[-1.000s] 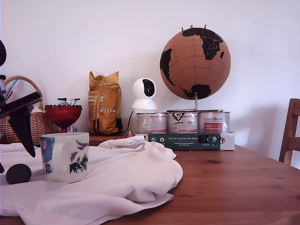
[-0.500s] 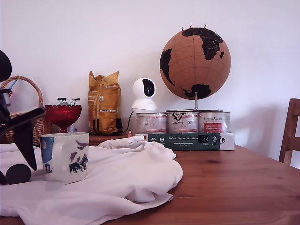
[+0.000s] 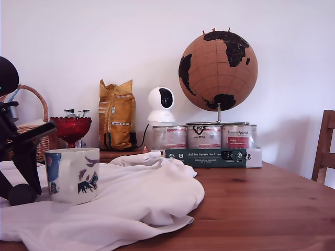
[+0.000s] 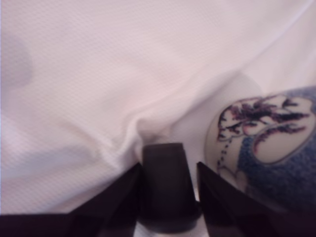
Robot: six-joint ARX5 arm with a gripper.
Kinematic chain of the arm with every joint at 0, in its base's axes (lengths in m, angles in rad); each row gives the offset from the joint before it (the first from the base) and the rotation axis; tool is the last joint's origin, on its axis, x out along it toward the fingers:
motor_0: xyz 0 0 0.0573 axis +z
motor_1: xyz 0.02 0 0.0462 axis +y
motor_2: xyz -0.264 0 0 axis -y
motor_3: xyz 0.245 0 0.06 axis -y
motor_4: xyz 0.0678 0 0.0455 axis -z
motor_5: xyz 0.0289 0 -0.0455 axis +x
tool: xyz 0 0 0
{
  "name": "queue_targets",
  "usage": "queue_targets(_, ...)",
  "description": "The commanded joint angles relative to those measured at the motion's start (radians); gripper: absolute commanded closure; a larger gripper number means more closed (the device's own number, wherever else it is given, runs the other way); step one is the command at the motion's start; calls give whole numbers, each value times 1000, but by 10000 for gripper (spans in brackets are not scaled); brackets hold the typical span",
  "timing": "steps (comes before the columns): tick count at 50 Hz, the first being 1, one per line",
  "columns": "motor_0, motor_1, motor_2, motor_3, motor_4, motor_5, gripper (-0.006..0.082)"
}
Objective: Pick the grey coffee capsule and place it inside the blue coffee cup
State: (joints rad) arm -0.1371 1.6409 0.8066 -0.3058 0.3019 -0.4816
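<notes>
The grey coffee capsule (image 3: 22, 195) lies on a white cloth (image 3: 141, 193) at the exterior view's far left, just left of the blue coffee cup (image 3: 73, 175), a cream mug with blue patches and dark figures. My gripper (image 3: 19, 191) has come down over the capsule, one black finger on each side. In the wrist view the capsule (image 4: 165, 182) stands between the two fingers of the gripper (image 4: 168, 219), which sit close against its sides without visibly squeezing it. The mug's painted wall (image 4: 266, 148) is right beside them. The capsule still rests on the cloth (image 4: 98, 74).
Behind the mug stand a red glass bowl (image 3: 70, 128), a wicker basket (image 3: 37, 130) and a yellow bag (image 3: 116, 122). Further to the exterior view's right are a white camera (image 3: 160, 106), tins (image 3: 204, 137) on a book, a cork globe (image 3: 218, 64) and a chair (image 3: 324, 149).
My gripper has dropped and shifted slightly right, bringing its fingers down around the capsule. Capsule and mug have not moved.
</notes>
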Motion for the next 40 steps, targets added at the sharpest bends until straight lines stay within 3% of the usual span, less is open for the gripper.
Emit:
queue_targets(1,-8,29,-3,-8,13,11,565)
queue_targets(25,-8,25,241,-265,-25,120,565)
queue_targets(40,-27,19,312,-342,-56,148,564)
